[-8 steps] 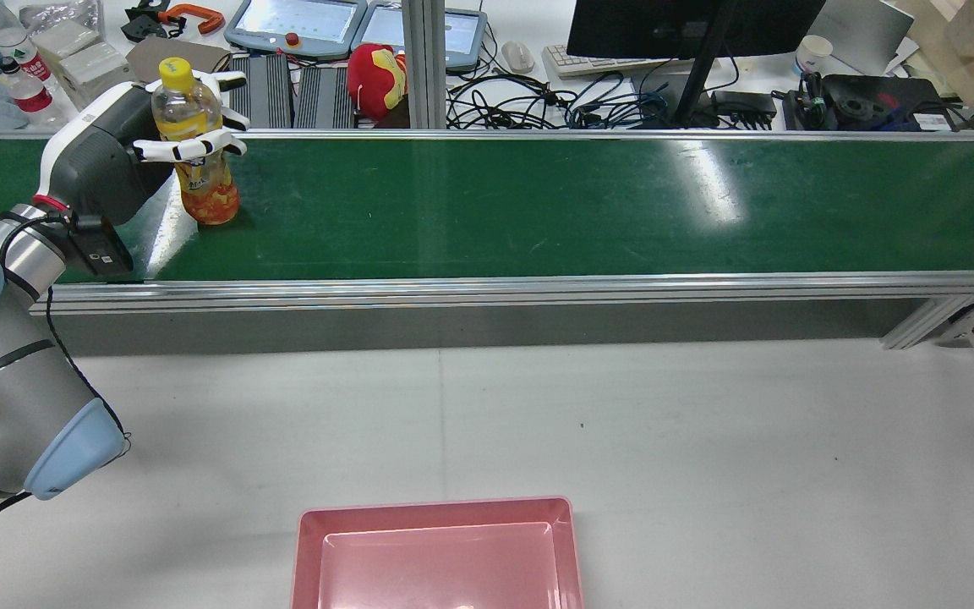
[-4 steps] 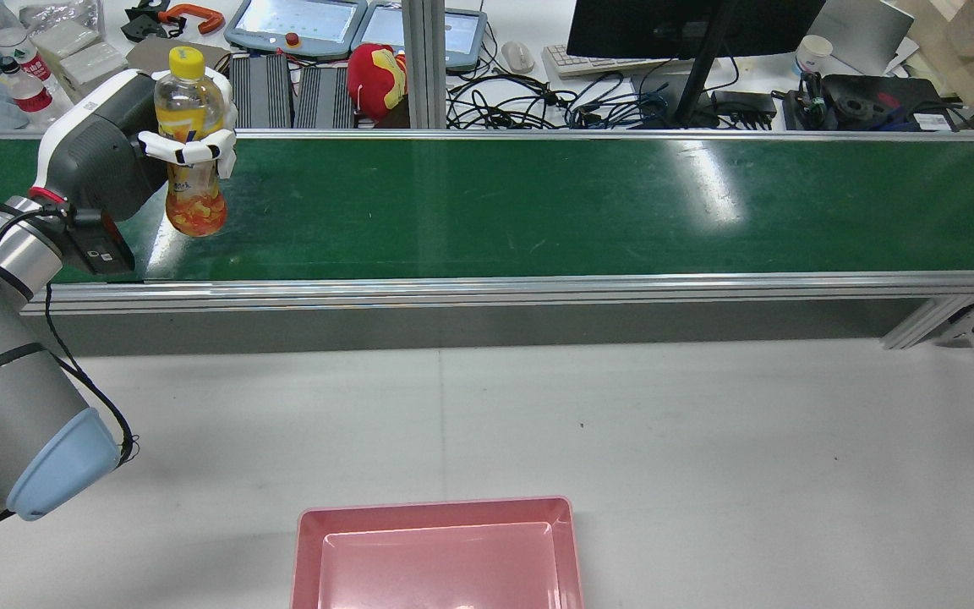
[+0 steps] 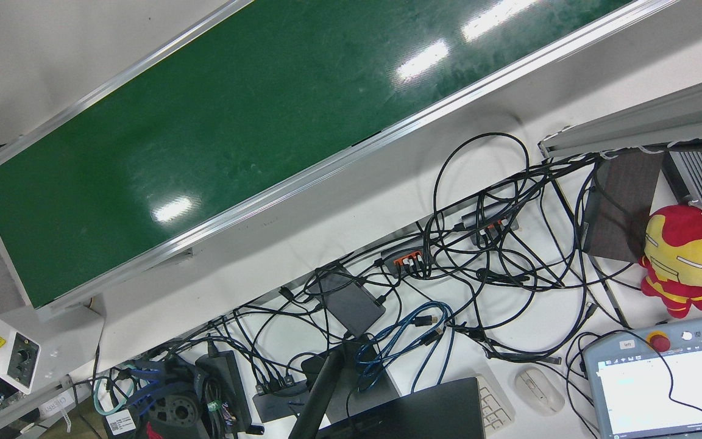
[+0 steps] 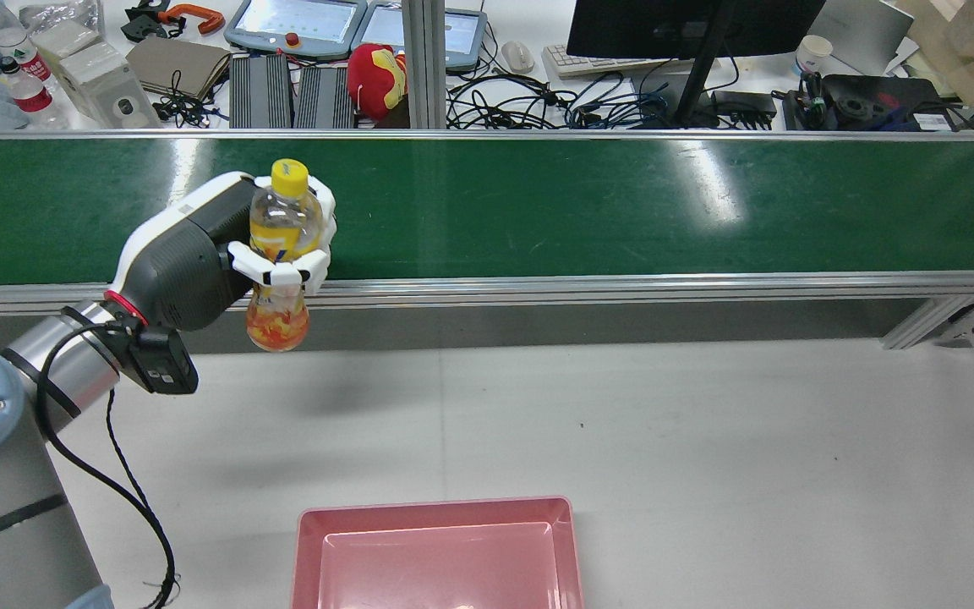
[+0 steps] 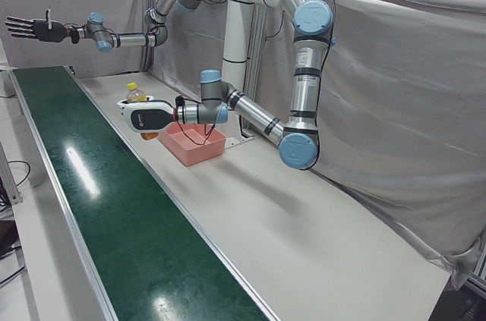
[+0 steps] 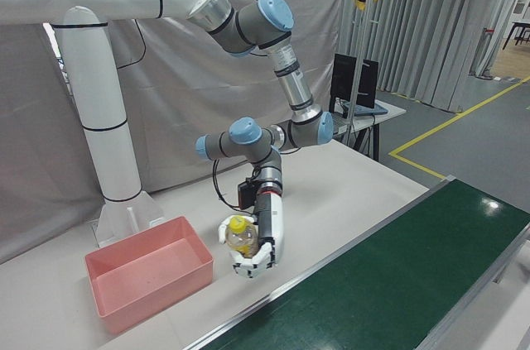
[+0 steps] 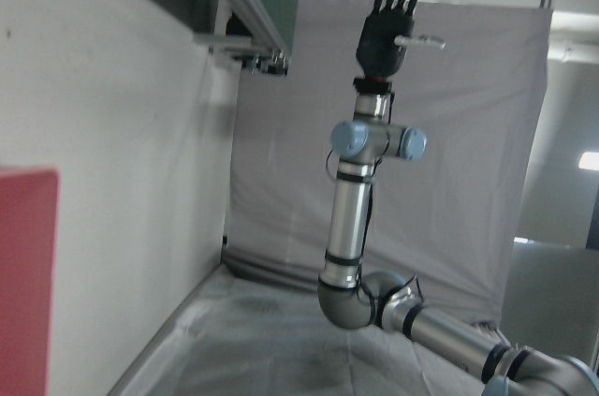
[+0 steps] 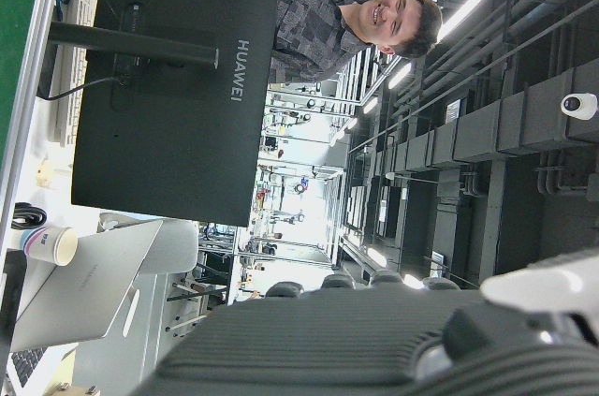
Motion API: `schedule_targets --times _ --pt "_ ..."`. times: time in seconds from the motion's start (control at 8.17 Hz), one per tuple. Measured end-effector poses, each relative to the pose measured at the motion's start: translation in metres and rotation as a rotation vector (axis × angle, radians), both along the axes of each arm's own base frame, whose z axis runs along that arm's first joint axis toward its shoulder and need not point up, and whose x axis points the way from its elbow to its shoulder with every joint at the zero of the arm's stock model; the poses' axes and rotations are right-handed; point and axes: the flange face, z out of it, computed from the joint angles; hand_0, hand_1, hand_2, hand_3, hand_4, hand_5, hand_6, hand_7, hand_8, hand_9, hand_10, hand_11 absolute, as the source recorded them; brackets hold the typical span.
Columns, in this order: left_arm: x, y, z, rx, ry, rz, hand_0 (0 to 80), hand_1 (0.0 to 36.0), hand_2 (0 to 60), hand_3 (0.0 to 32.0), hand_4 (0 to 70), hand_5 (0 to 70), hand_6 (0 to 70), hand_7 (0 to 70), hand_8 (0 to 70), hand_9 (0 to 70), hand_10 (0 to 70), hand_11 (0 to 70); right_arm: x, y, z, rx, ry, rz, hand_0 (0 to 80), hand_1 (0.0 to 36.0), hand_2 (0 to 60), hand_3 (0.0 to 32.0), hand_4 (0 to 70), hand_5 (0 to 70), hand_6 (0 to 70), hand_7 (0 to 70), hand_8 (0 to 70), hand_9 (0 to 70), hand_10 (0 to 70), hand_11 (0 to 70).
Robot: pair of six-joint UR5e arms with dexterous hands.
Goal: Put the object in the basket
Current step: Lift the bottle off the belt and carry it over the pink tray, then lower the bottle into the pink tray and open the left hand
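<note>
My left hand (image 4: 221, 254) is shut on a clear bottle (image 4: 285, 222) of orange drink with a yellow cap. It holds the bottle upright in the air over the near rail of the green conveyor belt (image 4: 580, 203). The hand (image 6: 267, 234) and bottle (image 6: 241, 237) also show in the right-front view. The pink basket (image 4: 436, 506) stands empty on the white table, nearer the robot and to the right of the bottle. My right hand (image 5: 30, 29) is black, raised high above the belt's far end, with its fingers spread and nothing in it. It also shows in the left hand view (image 7: 388, 26).
The white table (image 4: 707, 423) lies between the belt and the basket. Behind the belt a desk holds a monitor (image 4: 690, 25), cables, a red and yellow plush toy (image 4: 375, 78) and teach pendants. The arms' white pedestal (image 6: 99, 118) stands behind the basket (image 6: 157, 292).
My left hand has lifted the bottle off the belt's far left part. It has carried it right and toward the robot, to above the belt's near rail.
</note>
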Motion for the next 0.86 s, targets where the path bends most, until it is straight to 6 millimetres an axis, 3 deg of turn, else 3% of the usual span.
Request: schedule_targets --times 0.12,0.24,0.49,0.61,0.73,0.86 --pt "0.036 0.035 -0.008 0.015 -0.008 0.086 77.3 36.0 60.0 0.0 69.6 70.0 70.0 70.0 70.0 70.0 64.7 70.0 0.000 0.000 0.000 0.000 0.000 0.000 0.0 0.0 0.0 0.0 0.0 0.0 0.0 0.0 0.0 0.0 0.0 0.0" --pt "0.065 0.069 -0.015 0.039 -0.030 0.156 74.2 36.0 60.0 0.0 69.1 70.0 70.0 70.0 70.0 70.0 63.9 70.0 0.000 0.000 0.000 0.000 0.000 0.000 0.0 0.0 0.0 0.0 0.0 0.0 0.0 0.0 0.0 0.0 0.0 0.0" --pt "0.105 0.126 -0.024 0.090 -0.077 0.258 75.9 36.0 60.0 0.0 66.8 70.0 70.0 70.0 70.0 70.0 62.9 70.0 0.000 0.000 0.000 0.000 0.000 0.000 0.0 0.0 0.0 0.0 0.0 0.0 0.0 0.0 0.0 0.0 0.0 0.0" --pt "0.120 0.149 -0.024 0.113 -0.101 0.295 64.7 36.0 60.0 0.0 67.0 70.0 70.0 70.0 70.0 70.0 61.7 70.0 0.000 0.000 0.000 0.000 0.000 0.000 0.0 0.0 0.0 0.0 0.0 0.0 0.0 0.0 0.0 0.0 0.0 0.0" --pt "0.134 0.170 -0.022 0.135 -0.133 0.325 56.5 36.0 60.0 0.0 65.0 70.0 70.0 70.0 70.0 70.0 54.4 70.0 0.000 0.000 0.000 0.000 0.000 0.000 0.0 0.0 0.0 0.0 0.0 0.0 0.0 0.0 0.0 0.0 0.0 0.0" --pt "0.140 0.180 -0.019 0.149 -0.157 0.339 48.0 36.0 60.0 0.0 43.7 64.3 31.1 37.6 57.2 70.0 37.2 54.0 0.000 0.000 0.000 0.000 0.000 0.000 0.0 0.0 0.0 0.0 0.0 0.0 0.0 0.0 0.0 0.0 0.0 0.0"
